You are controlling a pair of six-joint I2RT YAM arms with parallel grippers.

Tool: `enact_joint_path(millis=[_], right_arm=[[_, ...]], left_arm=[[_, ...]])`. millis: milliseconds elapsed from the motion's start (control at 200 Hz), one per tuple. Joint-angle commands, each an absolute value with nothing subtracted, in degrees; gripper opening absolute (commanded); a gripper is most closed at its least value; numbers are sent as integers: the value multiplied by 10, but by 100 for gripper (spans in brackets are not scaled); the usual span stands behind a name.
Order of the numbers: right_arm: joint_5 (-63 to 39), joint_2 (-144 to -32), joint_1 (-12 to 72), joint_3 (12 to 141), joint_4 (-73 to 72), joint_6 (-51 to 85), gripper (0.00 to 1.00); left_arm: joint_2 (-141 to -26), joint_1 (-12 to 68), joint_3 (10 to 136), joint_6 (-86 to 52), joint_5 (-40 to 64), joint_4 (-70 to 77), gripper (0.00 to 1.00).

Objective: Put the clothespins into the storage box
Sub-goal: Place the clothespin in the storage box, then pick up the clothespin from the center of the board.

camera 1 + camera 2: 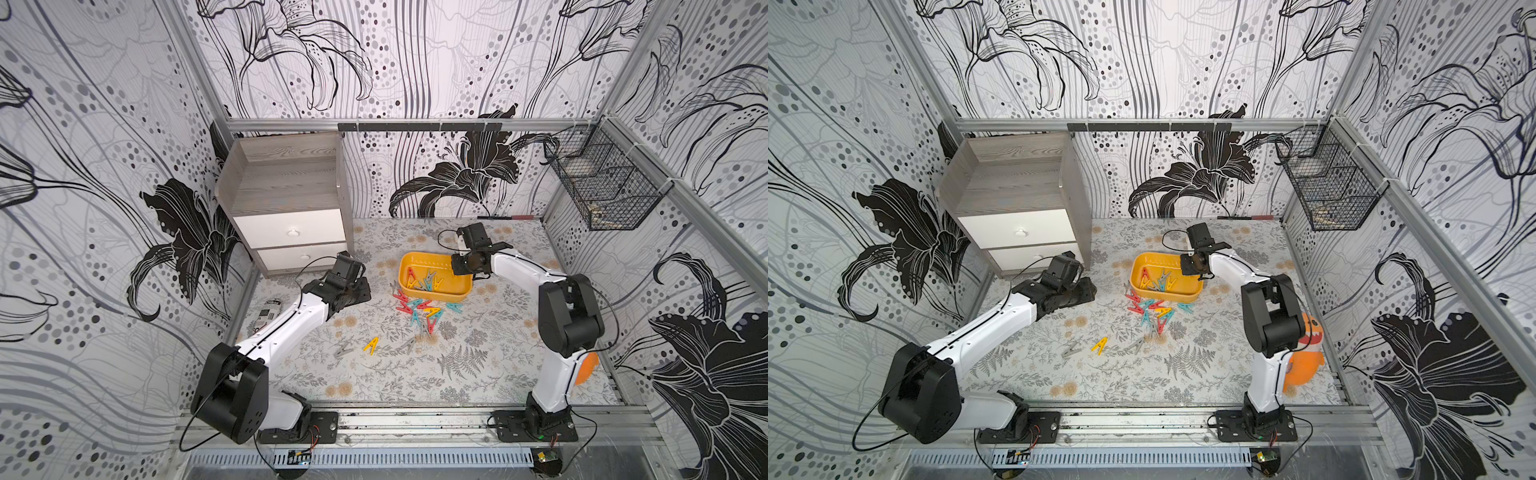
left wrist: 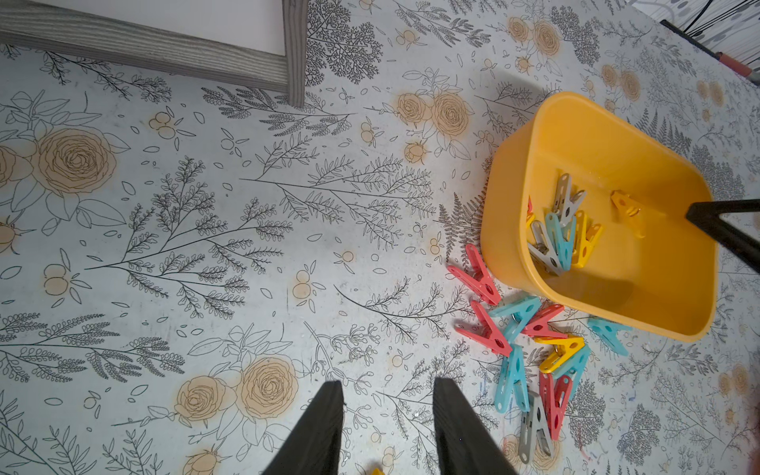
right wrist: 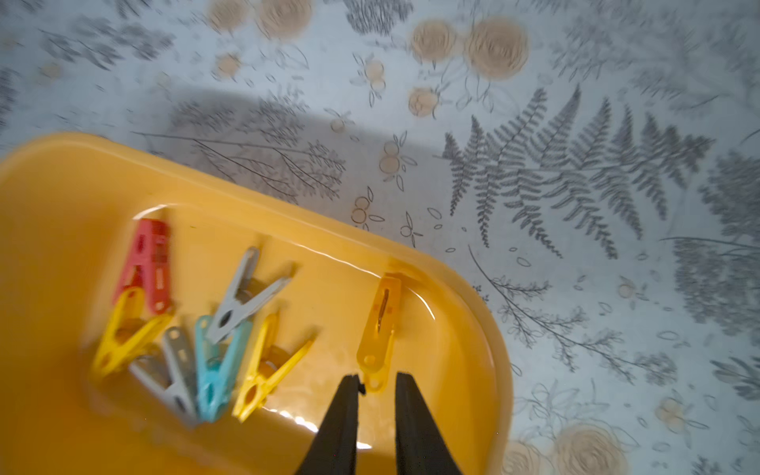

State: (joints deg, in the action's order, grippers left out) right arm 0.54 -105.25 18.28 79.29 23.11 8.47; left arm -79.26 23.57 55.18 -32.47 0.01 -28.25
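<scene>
Right wrist view: the right gripper [image 3: 378,380] is seen over the storage box [image 3: 288,218]. Its jaws are parted only a little, with the end of a yellow clothespin [image 3: 378,325] between the tips and a gap left on one side, so no firm grip is shown. That pin's long axis runs straight away from the jaws toward the box's wall. Several more clothespins [image 3: 214,345] are heaped in the box, splayed like a fan. In both top views the box is set toward the back of the bench [image 1: 478,374], long axis crosswise, and loose pins [image 1: 422,309] are piled just before it. The left gripper [image 2: 388,384] is seen with jaws well apart and empty.
</scene>
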Motion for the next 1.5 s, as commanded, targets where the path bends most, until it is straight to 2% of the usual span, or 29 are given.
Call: enact_joint_path(millis=[0, 255, 421, 796, 1086, 1497], right_arm=[[-22, -960, 183, 743, 240, 78, 21], [-74, -785, 184, 551, 244, 106, 22], [-97, -734, 203, 467, 233, 129, 23], [-14, -824, 258, 430, 136, 123, 28], [14, -878, 267, 470, 135, 124, 39], [-4, -936, 269, 497, 127, 123, 36]], left_arm=[[-802, 239, 567, -316, -4, -276, 41], [-815, 238, 580, -311, -5, -279, 41], [-817, 238, 581, -311, -9, -278, 42], [-812, 238, 584, -311, -15, -286, 42], [-808, 238, 581, -309, -18, -285, 43], [-797, 237, 570, -302, -35, -291, 43]])
